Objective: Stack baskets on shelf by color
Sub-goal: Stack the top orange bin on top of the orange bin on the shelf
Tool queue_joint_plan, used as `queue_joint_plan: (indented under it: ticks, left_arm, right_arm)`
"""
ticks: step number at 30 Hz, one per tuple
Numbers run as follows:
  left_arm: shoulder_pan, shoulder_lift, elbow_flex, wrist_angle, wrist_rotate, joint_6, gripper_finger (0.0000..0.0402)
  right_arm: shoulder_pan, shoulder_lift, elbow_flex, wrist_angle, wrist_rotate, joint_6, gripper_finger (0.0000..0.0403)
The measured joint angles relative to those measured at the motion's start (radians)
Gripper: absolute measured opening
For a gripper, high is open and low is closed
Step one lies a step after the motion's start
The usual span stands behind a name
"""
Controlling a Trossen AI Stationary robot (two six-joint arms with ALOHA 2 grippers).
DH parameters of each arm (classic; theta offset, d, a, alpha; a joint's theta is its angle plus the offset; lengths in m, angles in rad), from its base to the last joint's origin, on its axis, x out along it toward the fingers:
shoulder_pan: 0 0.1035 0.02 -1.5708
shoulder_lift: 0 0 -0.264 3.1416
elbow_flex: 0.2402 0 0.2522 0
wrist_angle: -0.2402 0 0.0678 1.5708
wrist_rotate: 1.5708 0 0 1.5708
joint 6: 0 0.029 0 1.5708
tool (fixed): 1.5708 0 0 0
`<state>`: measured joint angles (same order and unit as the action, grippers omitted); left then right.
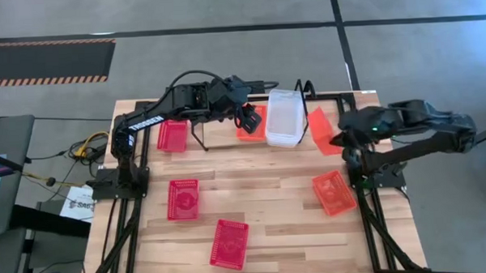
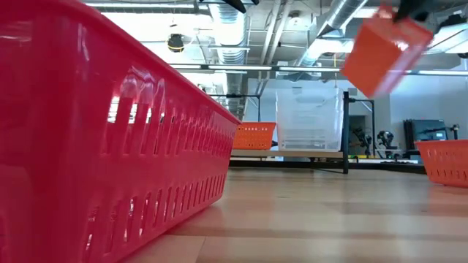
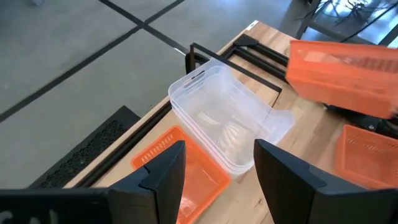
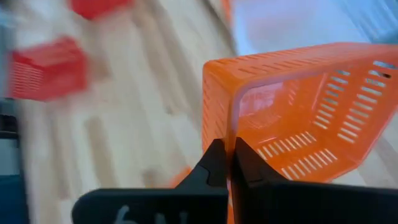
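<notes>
From straight overhead we see the whole table [image 1: 261, 201]. Our low camera sits at tabletop level, pressed against a red basket [image 2: 95, 146], facing the room. Each wrist camera looks past its own fingers: the left gripper [image 3: 214, 177] faces the clear basket [image 3: 227, 121], shared with both other views.

Held orange basket [image 4: 298, 118]: pinched by its rim in the right gripper [image 4: 227, 163], tilted, lifted off the table.
Clear baskets [image 1: 285, 116]: nested stack on the shelf [image 1: 323, 96], just beside the held basket.
Orange basket on shelf [image 3: 180, 163]: under the left gripper [image 3: 217, 167], touching the clear stack.
Second loose orange basket [image 1: 334, 192]: flat, near the right arm's base.
Red baskets [image 1: 183, 198]: three, scattered well apart from the right gripper.
</notes>
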<state>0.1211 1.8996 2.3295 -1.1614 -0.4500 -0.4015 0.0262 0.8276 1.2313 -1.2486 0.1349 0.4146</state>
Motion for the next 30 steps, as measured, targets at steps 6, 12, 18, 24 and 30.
queue_joint_plan:
  ticks: [6, 12, 18, 24, 30]
  left_arm:
    - [0.000, 0.000, 0.000, 0.000, 0.037, 0.027, 0.0177]
    - [0.000, 0.000, 0.000, 0.000, 0.052, 0.036, 0.0177]
    - [0.010, 0.000, 0.000, 0.000, 0.100, 0.119, 0.0177]
    - [0.014, 0.000, 0.000, 0.000, 0.170, 0.140, 0.0177]
    - [0.014, 0.000, 0.000, 0.000, 0.173, 0.140, 0.0177]
  right_arm:
    - [0.136, 0.013, 0.061, 0.158, 0.000, -0.080, 0.0001]
    - [0.210, 0.069, 0.102, 0.184, 0.000, -0.105, 0.0001]
    - [0.236, 0.172, 0.107, 0.075, 0.069, -0.187, 0.0001]
    - [0.220, 0.317, 0.106, -0.066, 0.084, -0.198, 0.0001]
    - [0.221, 0.414, 0.167, -0.039, 0.084, -0.331, 0.0001]
